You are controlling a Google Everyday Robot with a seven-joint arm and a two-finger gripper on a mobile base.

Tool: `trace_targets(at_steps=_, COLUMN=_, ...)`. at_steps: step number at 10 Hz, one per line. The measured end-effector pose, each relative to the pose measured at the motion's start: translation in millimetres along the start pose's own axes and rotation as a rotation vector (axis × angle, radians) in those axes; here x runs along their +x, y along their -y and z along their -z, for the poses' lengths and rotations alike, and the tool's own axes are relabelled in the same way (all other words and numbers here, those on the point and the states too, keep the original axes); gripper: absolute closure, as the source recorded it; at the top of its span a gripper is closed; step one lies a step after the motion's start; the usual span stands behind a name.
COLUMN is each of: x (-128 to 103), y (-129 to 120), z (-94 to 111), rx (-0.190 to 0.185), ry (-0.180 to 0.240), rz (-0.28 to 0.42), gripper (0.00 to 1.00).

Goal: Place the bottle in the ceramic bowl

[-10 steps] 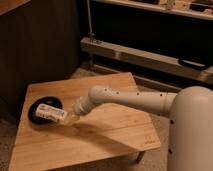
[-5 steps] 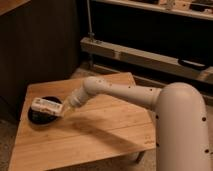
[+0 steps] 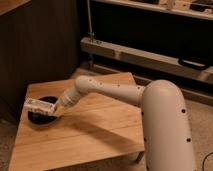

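Observation:
The whitish bottle [image 3: 40,105] lies roughly level above the dark ceramic bowl [image 3: 41,117], which sits at the left side of the wooden table [image 3: 90,135]. My gripper [image 3: 57,108] is at the bottle's right end, just above the bowl's right rim, and is shut on the bottle. My white arm [image 3: 115,92] reaches in from the right. The bottle hides part of the bowl.
The low wooden table has edges close to the bowl on the left. A dark wooden cabinet wall [image 3: 40,45] stands behind it. A metal shelf frame [image 3: 145,55] runs along the back right. Speckled floor surrounds the table.
My gripper has carried the bottle leftward, from the bowl's right rim to over the bowl. The arm has stretched further left.

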Motion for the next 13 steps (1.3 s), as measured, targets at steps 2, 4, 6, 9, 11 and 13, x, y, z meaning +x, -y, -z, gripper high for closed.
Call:
trace_targets(at_steps=2, x=-14, y=8, z=2, rx=0.001, ry=0.007, rz=0.024, gripper=0.96)
trace_targets(at_steps=4, x=-23, y=16, z=1, rx=-0.006, ry=0.004, rz=0.043, gripper=0.96)
trace_targets(at_steps=6, x=-30, y=20, z=-11, rx=-0.022, ry=0.009, rz=0.049, gripper=0.96)
trace_targets(at_steps=9, x=-24, y=15, z=-34, rx=-0.043, ry=0.04, rz=0.047, gripper=0.86)
trace_targets(at_steps=11, x=-21, y=12, z=-41, rx=-0.038, ry=0.064, rz=0.051, gripper=0.68)
trace_targets(at_steps=13, x=-22, y=12, z=-42, rx=-0.038, ry=0.065, rz=0.053, gripper=0.65)
